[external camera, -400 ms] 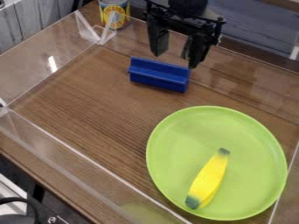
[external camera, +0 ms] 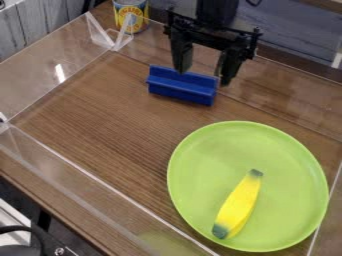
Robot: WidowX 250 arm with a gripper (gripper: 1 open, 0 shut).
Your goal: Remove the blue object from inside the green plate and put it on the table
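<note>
The blue object point(external camera: 182, 84), a flat rectangular block, lies on the table point(external camera: 107, 130) up and left of the green plate point(external camera: 214, 160), well clear of its rim. My black gripper point(external camera: 206, 68) hangs just above and behind the block, pointing down with its fingers point(external camera: 178, 55) spread wide open and nothing between them. A yellow banana point(external camera: 239, 204) rests in the plate's lower part.
Low clear acrylic walls point(external camera: 54, 70) edge the table on the left, back and front. A yellow can-like container point(external camera: 130, 15) stands outside the back wall at the top left.
The gripper has shifted slightly right and down, and its fingers look spread a little wider. The block, plate and banana have not moved.
</note>
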